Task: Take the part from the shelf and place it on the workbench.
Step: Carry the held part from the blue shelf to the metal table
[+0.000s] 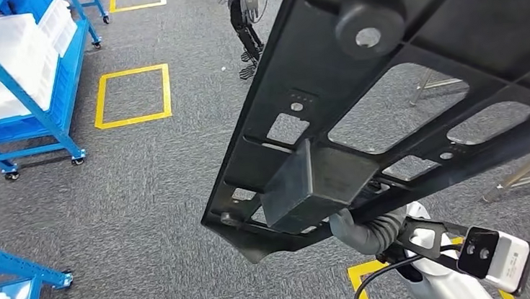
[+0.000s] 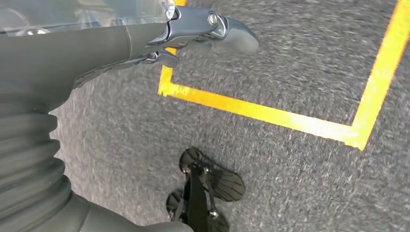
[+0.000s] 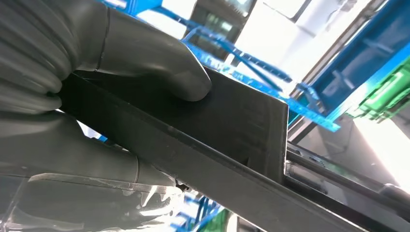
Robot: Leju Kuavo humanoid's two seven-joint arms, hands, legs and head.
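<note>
Diagonally, part (image 1: 403, 101) in right hand (image 1: 367, 231)

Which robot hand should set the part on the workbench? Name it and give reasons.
The right robot hand. Its thumb and fingers already clamp the edge of the black part, carried over the carpet. The left robot hand hangs toward the floor holding nothing. The workbench is not clearly identifiable.

Part (image 1: 389, 110) — matt black plastic; floor (image 1: 142, 182) — rough grey carpet.
</note>
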